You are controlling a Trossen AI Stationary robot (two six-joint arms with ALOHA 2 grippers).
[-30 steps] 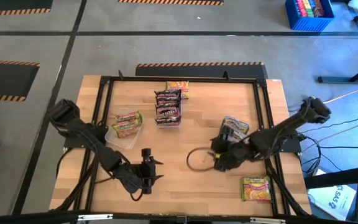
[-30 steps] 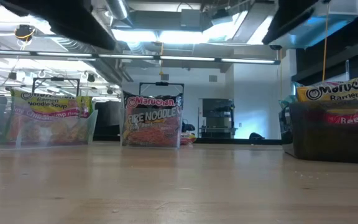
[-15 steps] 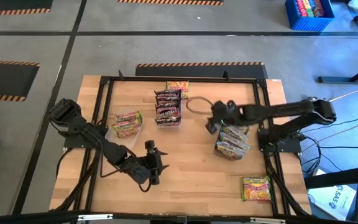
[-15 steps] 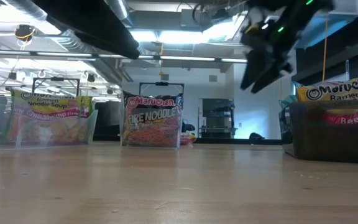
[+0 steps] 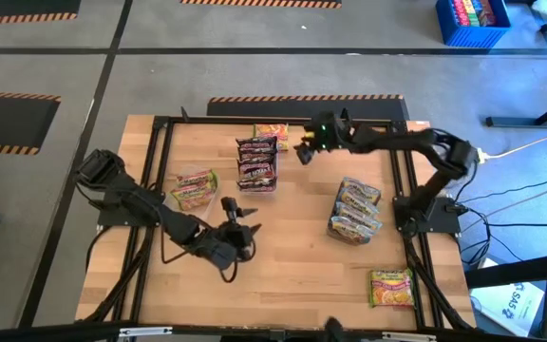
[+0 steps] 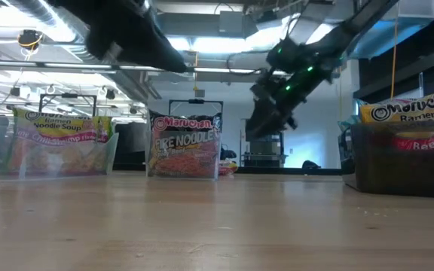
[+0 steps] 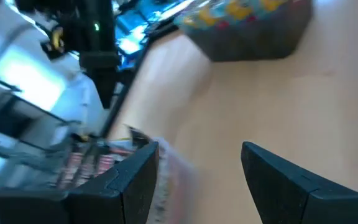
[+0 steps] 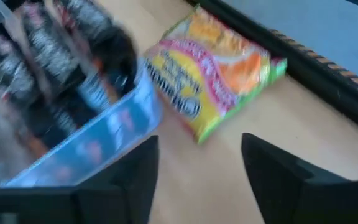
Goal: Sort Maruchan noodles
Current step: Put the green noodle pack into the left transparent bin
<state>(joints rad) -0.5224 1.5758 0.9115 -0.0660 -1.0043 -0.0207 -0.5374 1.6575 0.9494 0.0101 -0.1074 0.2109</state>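
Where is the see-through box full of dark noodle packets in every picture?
High view: the bin of dark packets sits at the far middle of the table.
Low view: the bin is at the centre, and its front packet reads Fire Noodle.
Right wrist view: it is close up, beside a loose yellow-pink packet.
Left wrist view: it is blurred, probably the reddish packets.
Shared landmark: the right claw, open, hanging near that bin.

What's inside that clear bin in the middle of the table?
The clear bin holds dark maroon noodle packets, standing on edge. How many, and anything beneath them, stays hidden.
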